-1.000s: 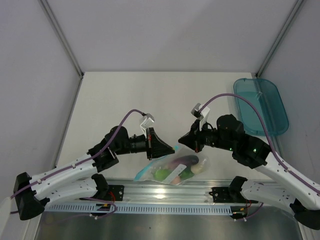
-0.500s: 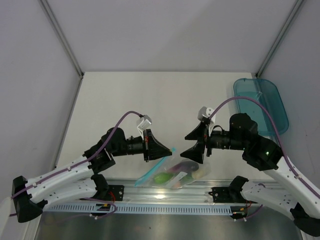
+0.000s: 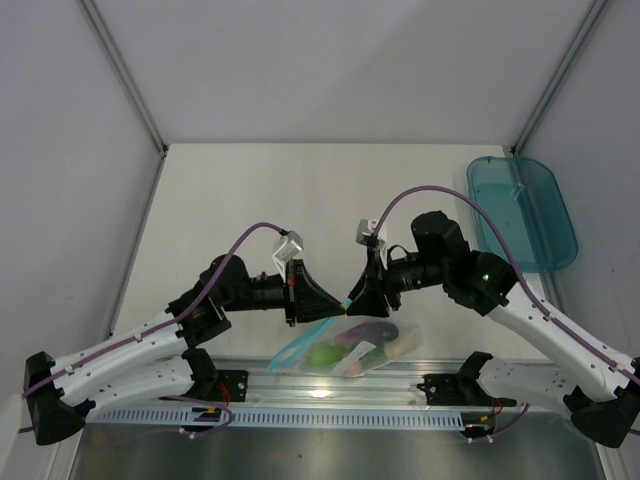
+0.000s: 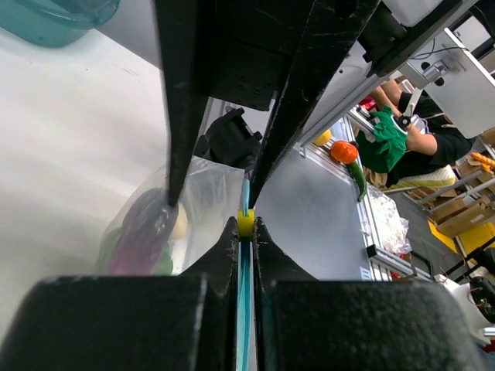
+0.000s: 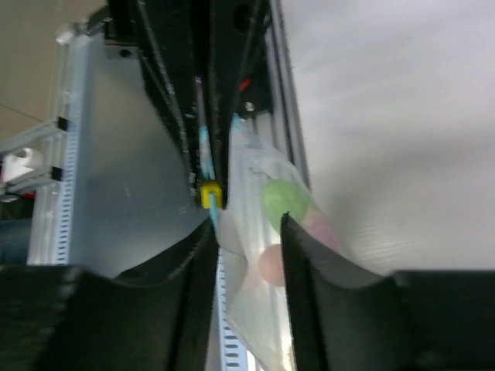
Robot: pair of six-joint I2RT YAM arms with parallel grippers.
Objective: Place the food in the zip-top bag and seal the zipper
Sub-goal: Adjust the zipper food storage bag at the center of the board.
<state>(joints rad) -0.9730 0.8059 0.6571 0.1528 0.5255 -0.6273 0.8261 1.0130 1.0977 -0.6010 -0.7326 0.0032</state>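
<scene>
A teal translucent tray (image 3: pixel 522 212) is lying on the white table (image 3: pixel 300 190) at the right edge; an aluminium rail (image 3: pixel 330 385) is running along its near side.

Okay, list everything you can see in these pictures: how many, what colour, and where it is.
bag: one, clear, held up by its mouth over the table's near edge
zipper strip: one, teal, along the bag's mouth
slider: one, yellow, on the zipper strip
toy food: several, green, purple and pink among them, inside the bag; exact count unclear
tray: one, see-through teal, far right of the table
table: one, white
rail: one, silver, along the near edge
left gripper: one, black, shut on the zipper strip
right gripper: one, black, open, fingers either side of the bag's mouth
</scene>
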